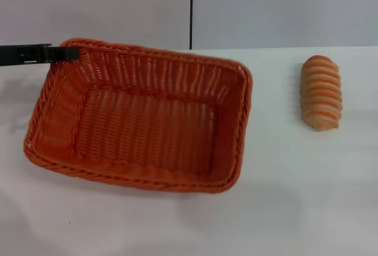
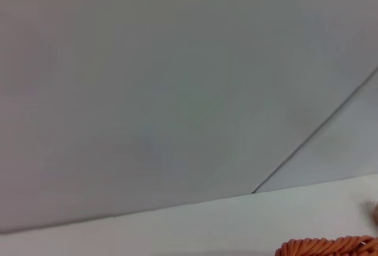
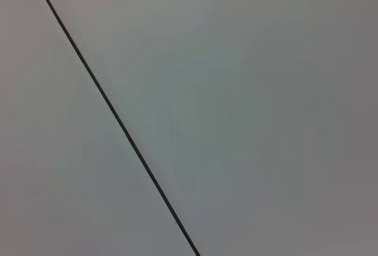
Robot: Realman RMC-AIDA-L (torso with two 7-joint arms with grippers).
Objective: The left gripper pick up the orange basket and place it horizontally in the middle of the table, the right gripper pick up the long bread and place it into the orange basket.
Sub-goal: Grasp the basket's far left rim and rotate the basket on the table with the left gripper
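orange wicker fills the left-centre of the white bench (image 1: 307,208), where the orange basket (image 1: 142,117) sits slightly skewed, its long side running left to right and its far-left corner raised toward the left claw (image 1: 69,53). the black left claw reaches in level from the left edge of the head view and meets the braided rim at that far-left corner; its tips are at the rim, but whether they are clenched on it or released cannot be told. the basket's inside is bare weave, with sloping sides and a flat bottom.

well apart to the right lies the long bread (image 1: 321,93), an orange-and-cream striped loaf resting on the bench with its length running near to far, nothing touching it.

the left wrist view shows mostly the grey wall panels, a strip of white bench and a small piece of the basket's rim (image 2: 331,247) at the edge. the right wrist view shows only grey wall (image 3: 266,90) crossed by a dark seam (image 3: 118,120); the right claw appears in no view.
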